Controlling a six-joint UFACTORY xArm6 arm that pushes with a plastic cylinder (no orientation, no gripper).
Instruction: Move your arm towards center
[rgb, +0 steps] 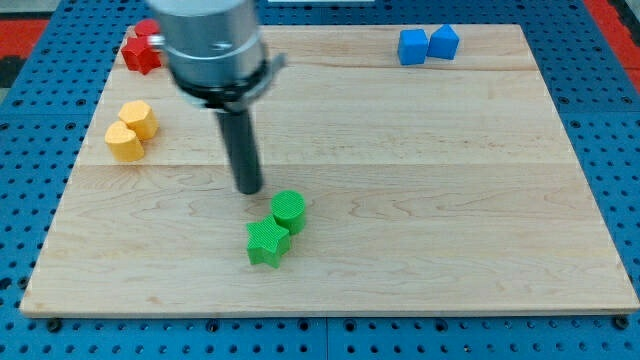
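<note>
My dark rod comes down from the grey arm head at the view's top left, and my tip (249, 190) rests on the wooden board (420, 200) left of its middle. A green cylinder (289, 210) lies just to the right of and below the tip, a small gap apart. A green star (267, 242) touches the cylinder on its lower left.
Two yellow blocks (131, 130) sit near the board's left edge. Red blocks (142, 48) lie at the top left corner, partly behind the arm head. Two blue blocks (427, 45) stand at the top right. A blue pegboard (20, 150) surrounds the board.
</note>
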